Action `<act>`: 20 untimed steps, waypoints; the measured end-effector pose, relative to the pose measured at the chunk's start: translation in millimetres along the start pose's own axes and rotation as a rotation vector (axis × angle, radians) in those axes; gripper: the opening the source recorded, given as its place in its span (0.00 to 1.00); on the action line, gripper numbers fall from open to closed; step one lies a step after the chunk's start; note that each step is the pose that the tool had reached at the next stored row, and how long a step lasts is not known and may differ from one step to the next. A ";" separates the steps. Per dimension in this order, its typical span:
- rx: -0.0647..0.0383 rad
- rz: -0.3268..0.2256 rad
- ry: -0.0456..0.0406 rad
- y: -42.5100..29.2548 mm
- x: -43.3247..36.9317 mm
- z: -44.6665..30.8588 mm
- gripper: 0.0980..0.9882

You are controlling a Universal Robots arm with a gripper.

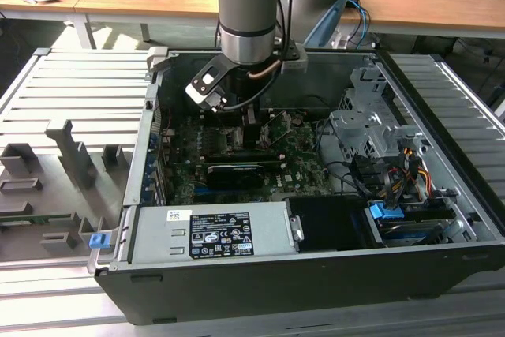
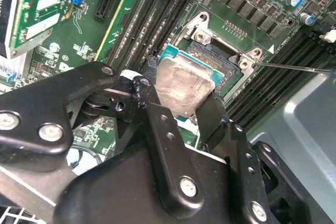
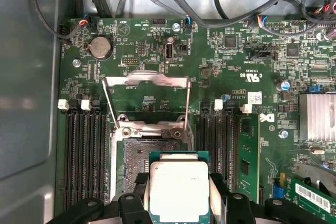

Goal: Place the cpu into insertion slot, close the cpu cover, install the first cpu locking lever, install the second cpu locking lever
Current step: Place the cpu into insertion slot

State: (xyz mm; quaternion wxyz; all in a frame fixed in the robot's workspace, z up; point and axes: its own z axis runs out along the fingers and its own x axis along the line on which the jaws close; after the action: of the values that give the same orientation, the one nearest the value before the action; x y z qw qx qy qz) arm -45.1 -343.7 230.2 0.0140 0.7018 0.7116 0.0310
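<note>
Big black open computer case (image 1: 316,282), with a grey-and-blue robot arm (image 1: 248,13) reaching in from above.
Over the green circuit board (image 3: 220,72), the black two-finger gripper (image 2: 178,100) pinches the small square silvery-topped cpu (image 3: 179,191) by opposite edges. The square black insertion slot (image 3: 135,156) lies just ahead, partly overlapped, with the thin metal cpu cover (image 3: 147,78) flipped up beyond.
</note>
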 end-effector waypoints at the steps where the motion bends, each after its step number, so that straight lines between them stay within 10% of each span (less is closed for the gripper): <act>1: 0.000 0.000 0.0000 0.0 1.1 0.1 0.50; 20: 0.000 0.010 -0.0006 -0.9 12.2 10.8 0.50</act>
State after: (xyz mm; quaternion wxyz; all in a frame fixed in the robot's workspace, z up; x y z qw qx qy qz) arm -45.5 -331.2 219.6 0.0141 0.7052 0.7082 0.0309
